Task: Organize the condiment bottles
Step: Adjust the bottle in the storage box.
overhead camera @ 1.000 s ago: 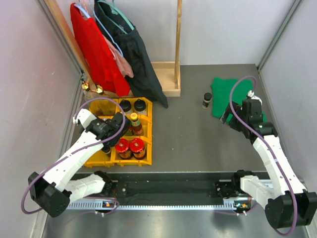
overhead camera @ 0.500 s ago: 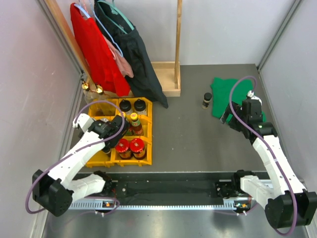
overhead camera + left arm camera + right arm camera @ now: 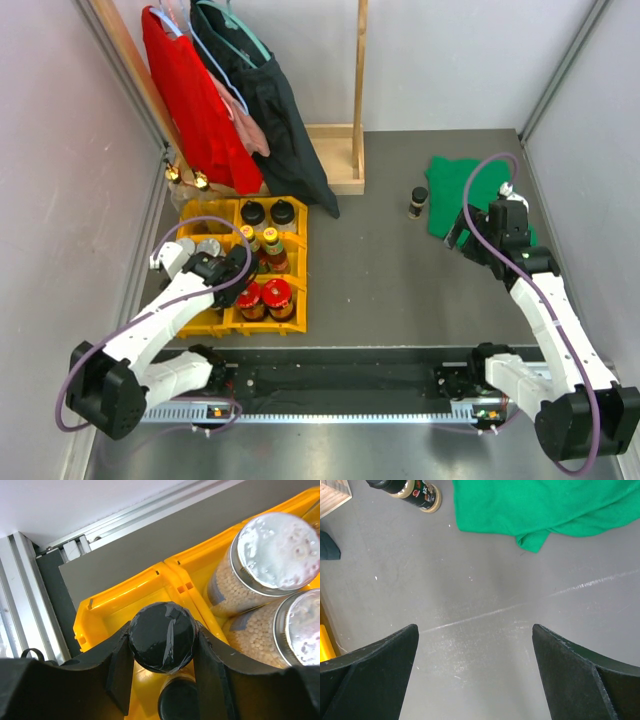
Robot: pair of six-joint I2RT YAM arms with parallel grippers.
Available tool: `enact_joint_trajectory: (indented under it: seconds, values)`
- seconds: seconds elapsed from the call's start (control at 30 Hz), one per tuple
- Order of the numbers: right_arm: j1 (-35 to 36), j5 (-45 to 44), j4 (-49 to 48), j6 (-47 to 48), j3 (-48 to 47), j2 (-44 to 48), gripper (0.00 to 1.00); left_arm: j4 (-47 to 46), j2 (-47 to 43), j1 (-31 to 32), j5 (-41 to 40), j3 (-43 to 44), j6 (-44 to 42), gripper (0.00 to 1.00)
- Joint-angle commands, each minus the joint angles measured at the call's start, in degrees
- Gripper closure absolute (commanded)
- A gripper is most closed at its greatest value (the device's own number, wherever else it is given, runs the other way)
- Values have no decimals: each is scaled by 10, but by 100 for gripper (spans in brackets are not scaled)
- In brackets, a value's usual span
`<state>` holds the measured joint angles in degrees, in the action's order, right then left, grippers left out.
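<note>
Drawn nearer since the earlier frame, the left gripper (image 3: 237, 268) is clamped on a black-capped jar (image 3: 161, 637). The jar is held upright, cap up and long axis vertical, above a compartment of the yellow tray (image 3: 120, 592), just beside two silver-lidded jars (image 3: 276, 547). The right gripper (image 3: 475, 655) is spread wide and empty near a green cloth (image 3: 545, 505).

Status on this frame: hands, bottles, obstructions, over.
Left hand shut on black-capped jar above yellow tray. Right hand open, empty, above table. One spice bottle loose near green cloth. No obstruction seen.
</note>
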<state>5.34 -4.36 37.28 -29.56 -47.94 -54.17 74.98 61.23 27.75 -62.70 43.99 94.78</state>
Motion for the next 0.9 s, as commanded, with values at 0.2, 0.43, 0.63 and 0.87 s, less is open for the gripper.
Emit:
enact_joint_trajectory:
  seconds: [0.2,0.43,0.63,0.87]
  values:
    - [-3,3,-21,5,0,-2,5,-34,34,-6,-6,-17,37,98]
    - [-3,1,-19,4,0,-2,5,-73,45,-6,-10,-29,37,89]
    - [-3,1,-20,5,1,-1,5,-99,64,-6,-13,-39,39,87]
    - [-3,0,-21,5,1,-3,5,-91,98,-6,-16,-37,66,84]
